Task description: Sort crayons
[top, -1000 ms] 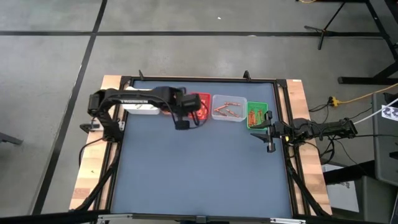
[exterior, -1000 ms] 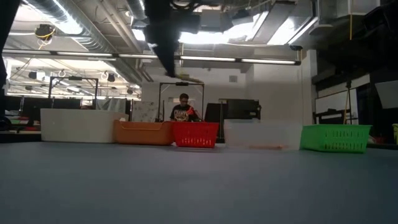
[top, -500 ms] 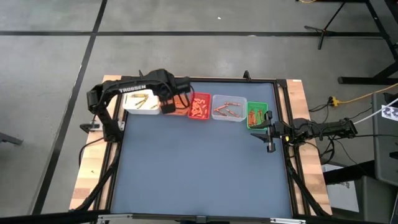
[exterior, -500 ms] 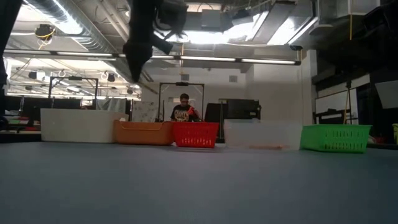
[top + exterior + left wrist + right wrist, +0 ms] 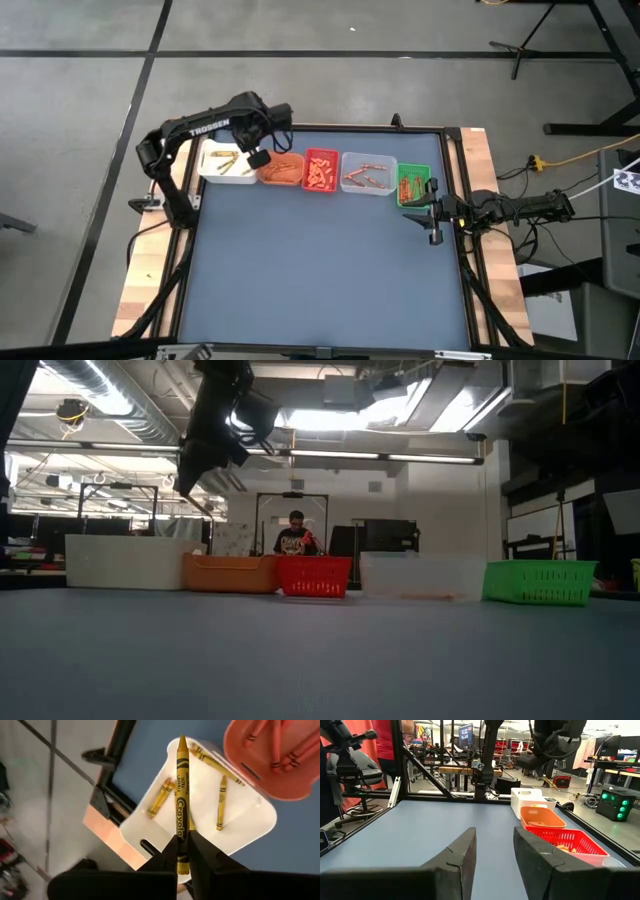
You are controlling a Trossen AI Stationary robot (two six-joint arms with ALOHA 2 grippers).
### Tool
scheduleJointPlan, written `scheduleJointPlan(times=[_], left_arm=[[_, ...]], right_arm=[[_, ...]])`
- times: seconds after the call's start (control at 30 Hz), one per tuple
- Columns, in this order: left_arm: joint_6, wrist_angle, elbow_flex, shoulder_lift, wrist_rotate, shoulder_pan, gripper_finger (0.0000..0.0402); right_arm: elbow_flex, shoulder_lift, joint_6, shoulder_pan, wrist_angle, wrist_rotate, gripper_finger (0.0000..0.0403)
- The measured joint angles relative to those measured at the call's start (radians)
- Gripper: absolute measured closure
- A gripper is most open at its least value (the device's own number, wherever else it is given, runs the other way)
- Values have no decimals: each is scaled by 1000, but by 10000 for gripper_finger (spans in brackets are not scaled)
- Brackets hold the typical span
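Observation:
My left gripper (image 5: 258, 158) hangs above the far left of the table, over the white bin (image 5: 226, 165), and is shut on a yellow crayon (image 5: 180, 795). Several yellow crayons (image 5: 221, 802) lie in that bin. To its right, in a row, stand the orange bin (image 5: 281, 170), red bin (image 5: 321, 172), clear bin (image 5: 368, 175) and green bin (image 5: 412, 183), each holding crayons. My right gripper (image 5: 428, 211) waits open near the green bin, raised by the table's right edge. My left gripper pinches the yellow crayon's blunt end (image 5: 180, 851) between its two fingers. The crayon lies along the fingers, and its pointed tip (image 5: 182, 740) sticks out well past them. The fingers come from above, pointing down at a slant. The crayon is lifted clear, above the white bin.
The five bins stand in one row along the table's far edge. The blue mat (image 5: 320, 270) spreads toward the near edge, inside a black frame (image 5: 190, 200). A person (image 5: 293, 535) shows in the room behind the table.
My left gripper has moved with the yellow crayon toward the table's left and far edges, from near the red bin to above the white bin. It has stayed shut on the crayon.

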Motion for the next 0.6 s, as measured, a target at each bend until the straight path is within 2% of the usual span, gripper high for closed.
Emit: scheduleJointPlan(times=[0.23, 0.6], left_arm=[[-53, -2, -26, 0, 134, 40, 392], [-52, 11, -159, 0, 133, 52, 390]], right_arm=[[0, 0, 0, 0, 0, 0, 272], [0, 0, 0, 0, 0, 0, 272]])
